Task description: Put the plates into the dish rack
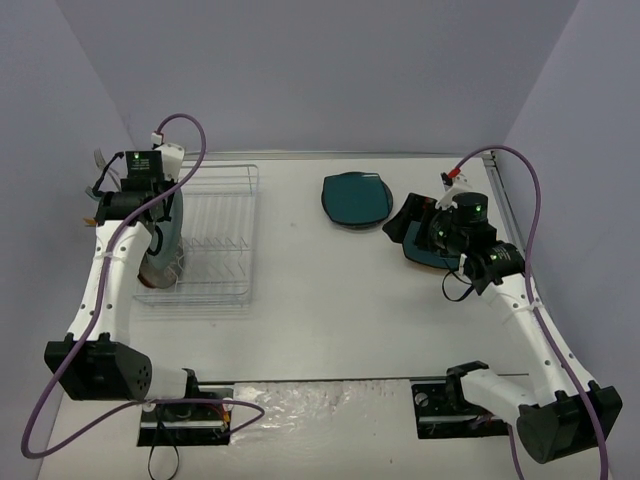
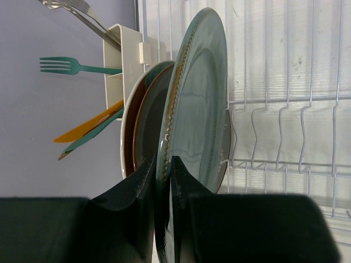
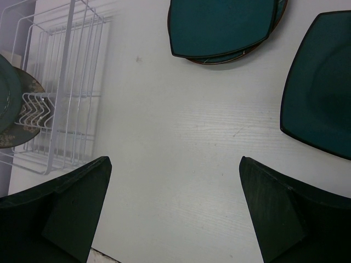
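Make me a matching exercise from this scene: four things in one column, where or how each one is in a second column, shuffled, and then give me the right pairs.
Things:
1. blue-grey plate
2. teal fork
3. right gripper
4. stacked dark teal plate

States:
A. lying flat on the table
B. open, holding nothing
C. upright, rim pinched by the left gripper
D. handle in the cutlery cup, tines sticking out

Pairs: 1-C, 2-D, 3-B, 4-A
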Robot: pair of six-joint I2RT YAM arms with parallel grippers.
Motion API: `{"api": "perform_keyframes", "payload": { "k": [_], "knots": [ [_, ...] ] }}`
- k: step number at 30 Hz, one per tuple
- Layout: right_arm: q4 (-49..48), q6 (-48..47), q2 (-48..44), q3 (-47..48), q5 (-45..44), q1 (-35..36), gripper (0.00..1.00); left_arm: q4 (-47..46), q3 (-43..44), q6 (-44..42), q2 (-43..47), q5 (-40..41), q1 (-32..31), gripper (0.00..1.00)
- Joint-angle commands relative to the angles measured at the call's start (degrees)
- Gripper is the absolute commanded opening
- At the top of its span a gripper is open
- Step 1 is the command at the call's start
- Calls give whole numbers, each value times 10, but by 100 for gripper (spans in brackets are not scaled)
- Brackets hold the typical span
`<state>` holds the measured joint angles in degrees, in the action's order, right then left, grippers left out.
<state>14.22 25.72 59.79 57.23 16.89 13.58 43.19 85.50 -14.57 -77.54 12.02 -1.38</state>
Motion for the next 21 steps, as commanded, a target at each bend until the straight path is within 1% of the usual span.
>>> {"api": "perform_keyframes", "payload": {
  "k": [1, 3, 7, 12, 21],
  "knots": [
    [-38, -6, -4, -7, 7, -6, 100, -107, 2, -16, 16, -1, 13, 0],
    [-39, -6, -5, -12, 7, -7, 100, -121, -18, -10, 13, -4, 31, 0],
    [-43, -3, -6, -24, 3, -10, 100, -137, -54, 2, 11, -21, 36, 0],
    [-59, 10, -8, -47, 2, -11, 100, -160, -93, 16, 13, -17, 37, 0],
    [-65, 18, -14, -70, -12, -14, 100, -159, -122, 30, 33, -30, 38, 1]
  ]
}}
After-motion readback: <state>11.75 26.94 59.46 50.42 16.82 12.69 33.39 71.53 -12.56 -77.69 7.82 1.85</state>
